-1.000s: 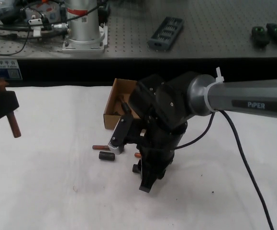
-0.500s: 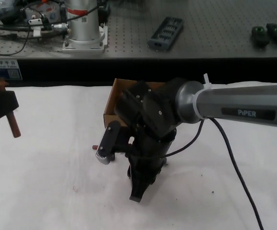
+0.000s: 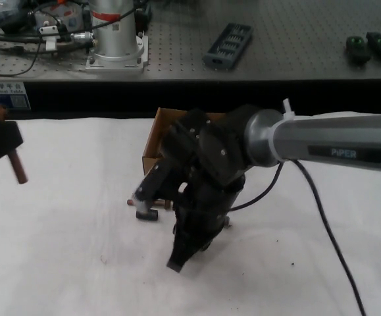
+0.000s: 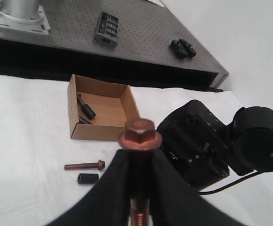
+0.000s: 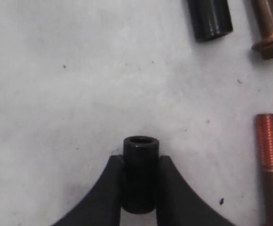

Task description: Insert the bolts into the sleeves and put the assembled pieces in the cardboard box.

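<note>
The right gripper (image 5: 140, 162), fingers (image 5: 103, 197) clenched on a sleeve (image 5: 140, 179), has swung toward 7 o'clock over the worktop (image 3: 65, 263). The left gripper (image 4: 138, 162) grasps a bolt (image 4: 139, 135), so insertion looks next.

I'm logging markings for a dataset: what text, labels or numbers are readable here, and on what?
Grey arm link: short pale lettering, too blurred to read.
Label on the far bench's edge: characters too small to read.
Cardboard box: no print seen.
</note>
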Robot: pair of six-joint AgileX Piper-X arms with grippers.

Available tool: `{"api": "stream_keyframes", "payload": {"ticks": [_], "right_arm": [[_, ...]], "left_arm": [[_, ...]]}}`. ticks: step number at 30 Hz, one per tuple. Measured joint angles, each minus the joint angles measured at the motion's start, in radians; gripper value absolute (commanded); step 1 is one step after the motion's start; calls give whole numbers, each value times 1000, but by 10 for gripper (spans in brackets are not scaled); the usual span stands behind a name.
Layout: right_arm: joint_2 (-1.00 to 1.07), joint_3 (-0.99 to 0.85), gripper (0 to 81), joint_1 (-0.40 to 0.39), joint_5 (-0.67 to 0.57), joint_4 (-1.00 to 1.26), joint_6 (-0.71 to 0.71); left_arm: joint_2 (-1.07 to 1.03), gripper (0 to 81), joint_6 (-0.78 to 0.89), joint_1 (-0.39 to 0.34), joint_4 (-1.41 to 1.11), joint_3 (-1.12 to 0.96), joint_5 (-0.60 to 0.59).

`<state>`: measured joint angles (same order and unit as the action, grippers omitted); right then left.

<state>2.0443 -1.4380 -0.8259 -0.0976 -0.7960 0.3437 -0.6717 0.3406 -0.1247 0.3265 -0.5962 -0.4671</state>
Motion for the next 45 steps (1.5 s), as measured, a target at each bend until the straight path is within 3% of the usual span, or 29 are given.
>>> {"api": "stream_keyframes", "payload": {"ticks": [9, 13, 17, 30, 36, 45], "right_arm": [[-416, 310, 46, 117, -241, 272, -143], [-632, 565, 46, 151, -349, 475, -238], [-727, 693, 46, 153, -386, 586, -273], [-817, 993, 46, 153, -443, 903, -305], [-817, 1055, 46, 153, -447, 1104, -289], [-805, 1056, 46, 153, -466, 1191, -372]], "left_arm": [[-79, 6, 226, 0, -549, 198, -103], [-190, 6, 348, -3, -772, 205, -121], [-357, 6, 473, -38, -924, 193, -150], [-651, 6, 681, -318, -991, 13, -188], [-709, 6, 711, -351, -989, 13, -210], [-717, 6, 726, -351, -989, 13, -210]]}}
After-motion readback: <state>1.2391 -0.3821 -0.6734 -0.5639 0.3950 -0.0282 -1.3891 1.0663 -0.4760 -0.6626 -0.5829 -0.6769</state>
